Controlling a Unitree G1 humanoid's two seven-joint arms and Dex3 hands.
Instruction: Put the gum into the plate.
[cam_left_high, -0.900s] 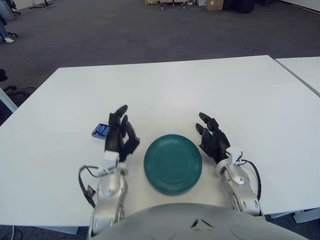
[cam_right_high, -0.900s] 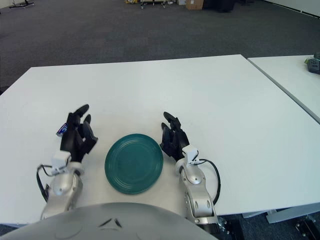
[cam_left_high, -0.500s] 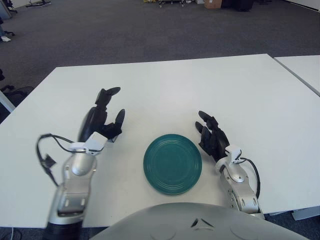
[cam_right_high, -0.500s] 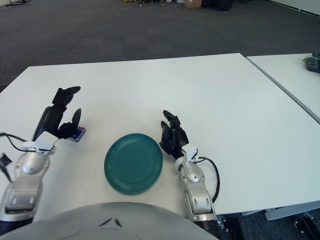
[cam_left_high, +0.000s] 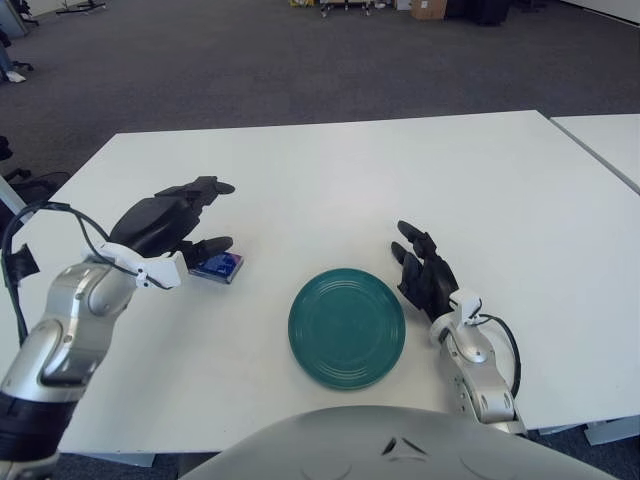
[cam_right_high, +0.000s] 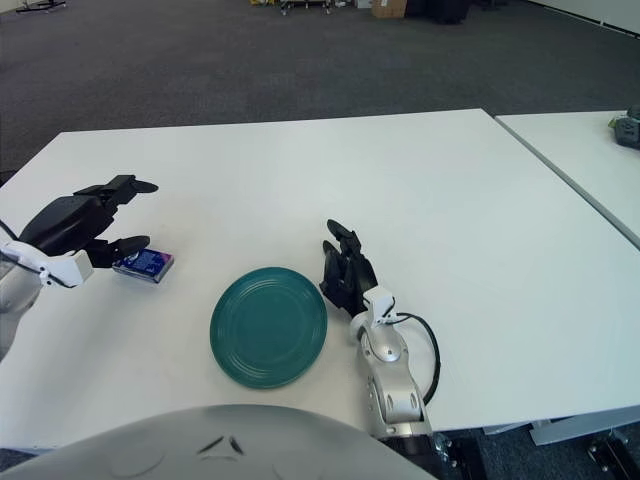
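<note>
One small blue gum packet (cam_left_high: 221, 266) lies ungrasped beside the round green plate (cam_left_high: 346, 327); left hand (cam_left_high: 170, 224) hovers spread-fingered, poised to close. Right hand (cam_left_high: 425, 276) idles, relaxed.

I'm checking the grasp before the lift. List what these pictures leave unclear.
- Whether the left hand touches the gum: its thumb covers the pack's left end in both views.
- The gum's label: too small to read.
- The right hand beside the plate: its palm faces down, hidden.
</note>
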